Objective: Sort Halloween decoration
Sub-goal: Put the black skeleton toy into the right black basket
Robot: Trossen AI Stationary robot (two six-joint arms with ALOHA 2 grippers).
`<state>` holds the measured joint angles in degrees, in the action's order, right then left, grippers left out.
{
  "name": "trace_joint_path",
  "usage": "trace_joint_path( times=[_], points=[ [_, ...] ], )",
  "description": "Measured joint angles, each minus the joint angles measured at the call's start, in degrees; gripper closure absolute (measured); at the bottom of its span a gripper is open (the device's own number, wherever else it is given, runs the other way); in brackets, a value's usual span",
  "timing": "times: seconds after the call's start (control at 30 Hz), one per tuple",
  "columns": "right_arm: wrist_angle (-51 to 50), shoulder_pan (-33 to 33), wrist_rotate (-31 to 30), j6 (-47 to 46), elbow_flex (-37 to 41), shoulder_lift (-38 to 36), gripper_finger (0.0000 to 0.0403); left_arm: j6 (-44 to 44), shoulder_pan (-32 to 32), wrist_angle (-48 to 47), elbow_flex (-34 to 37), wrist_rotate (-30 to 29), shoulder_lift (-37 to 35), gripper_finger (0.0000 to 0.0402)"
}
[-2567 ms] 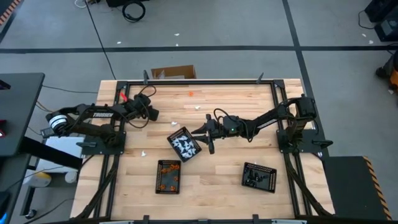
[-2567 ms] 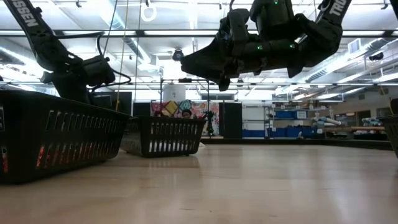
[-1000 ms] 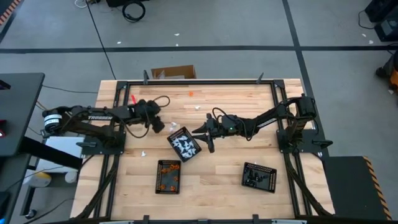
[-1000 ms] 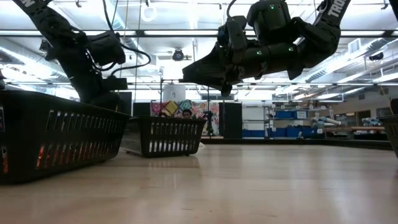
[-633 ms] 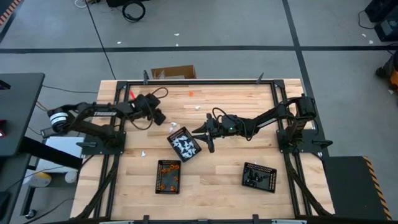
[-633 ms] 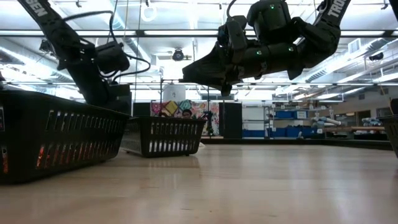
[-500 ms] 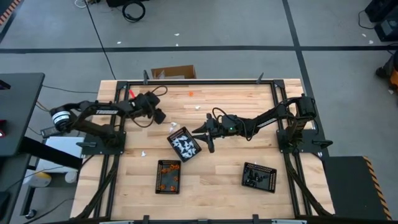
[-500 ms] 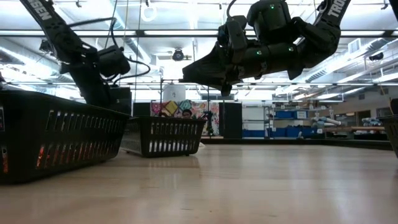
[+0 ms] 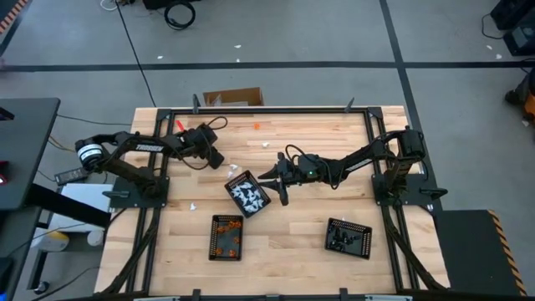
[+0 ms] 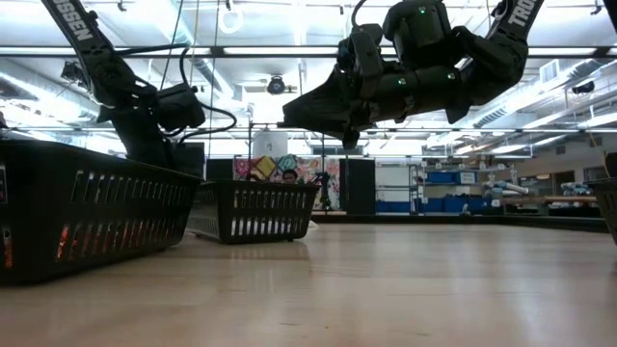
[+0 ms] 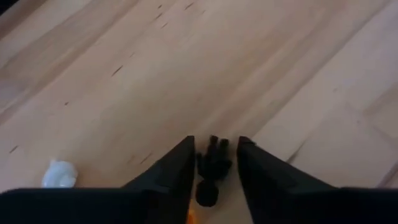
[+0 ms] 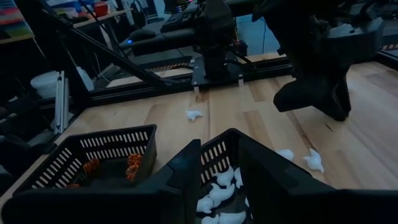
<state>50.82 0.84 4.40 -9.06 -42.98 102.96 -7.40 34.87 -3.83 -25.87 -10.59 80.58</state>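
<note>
Three black trays stand on the wooden table: one with white pieces (image 9: 247, 193), one with orange pieces (image 9: 226, 237), one with black pieces (image 9: 348, 237). My left gripper (image 9: 215, 158) points down at the far left of the table. A tiny black piece (image 11: 213, 165) lies on the wood between its open fingers. My right gripper (image 9: 266, 178) hovers open above the white-piece tray (image 12: 217, 180), with nothing between its fingers. Loose white pieces (image 9: 232, 168) lie on the wood near the left gripper. My left gripper straddles the black piece (image 11: 214, 155), one finger (image 11: 180, 171) on each side, slanting down from above. The piece lies on the table. Whether the fingers touch it, I cannot tell.
More white pieces (image 9: 266, 144) (image 9: 194, 205) and an orange one (image 9: 257, 125) lie scattered on the wood. A white piece (image 11: 61, 174) sits close to the left fingers. A cardboard box (image 9: 234, 98) stands beyond the far edge. Black frame rails (image 9: 267, 109) border the table.
My left gripper has swung a little toward the table's middle. My right gripper has kept still above the white-piece tray.
</note>
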Motion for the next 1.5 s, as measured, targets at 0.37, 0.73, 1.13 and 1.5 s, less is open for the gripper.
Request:
trace_joint_path(
  times=[0.37,0.73,1.13,1.5],
  points=[
    [-11.3,0.1,-1.8,2.0,0.0,-8.3,0.0289,0.5,-0.4,-2.1,0.3,-0.1,-2.8,0.0393],
    [-27.9,-0.7,-8.9,2.8,0.0,-23.0,0.0289,-1.4,-4.0,1.4,-1.2,11.1,-10.6,0.0401],
    [-39.5,0.0,-17.3,4.5,0.0,-50.1,0.0289,-3.3,-25.4,12.9,-19.0,16.5,2.3,0.0401],
    [-41.3,-8.2,-26.0,3.0,3.5,-55.1,0.0289,2.6,-39.3,13.6,-49.1,18.2,31.5,0.0401]
  ],
)
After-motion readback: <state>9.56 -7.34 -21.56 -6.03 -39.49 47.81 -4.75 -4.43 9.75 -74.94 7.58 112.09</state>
